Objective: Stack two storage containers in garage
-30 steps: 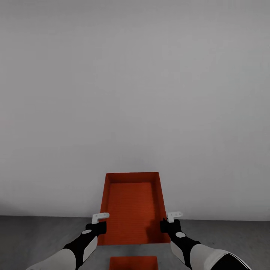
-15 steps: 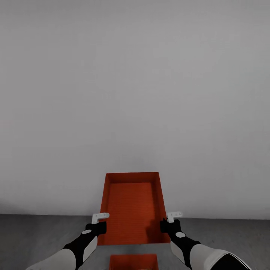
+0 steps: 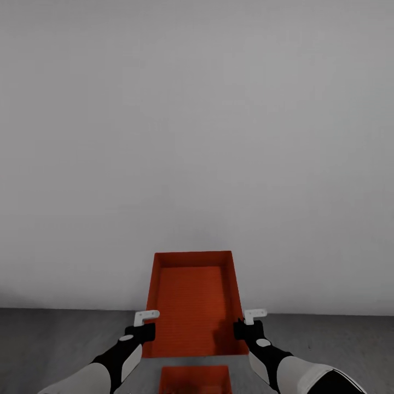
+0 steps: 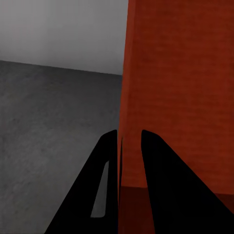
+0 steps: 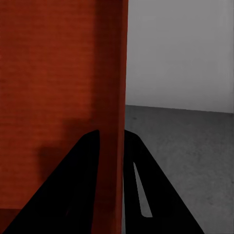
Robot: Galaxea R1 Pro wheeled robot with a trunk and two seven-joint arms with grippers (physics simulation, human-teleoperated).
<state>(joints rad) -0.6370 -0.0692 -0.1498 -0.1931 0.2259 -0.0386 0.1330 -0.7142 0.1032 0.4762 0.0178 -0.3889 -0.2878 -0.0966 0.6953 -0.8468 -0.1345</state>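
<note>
Gripping from both sides, the two arms held an orange-red rectangular plastic storage container with thin straight walls and a finely ribbed inside at the lower centre of the head view, its open interior facing the camera. The left gripper sat on the container's left wall at the lower left, and the left wrist view showed its dark fingers pinching that thin wall between them. The right gripper sat on the right wall at the lower right; in the right wrist view its dark fingers likewise clamped the wall, one finger on each face.

A second orange-red plastic container of the same kind lay at the bottom centre of the head view, directly below the held one, resting on the dark grey speckled concrete floor. Only its far portion was in frame, between the two forearms.

A plain white-grey wall took up the upper and middle of the head view, meeting the floor along a line across the lower part of the frame.
</note>
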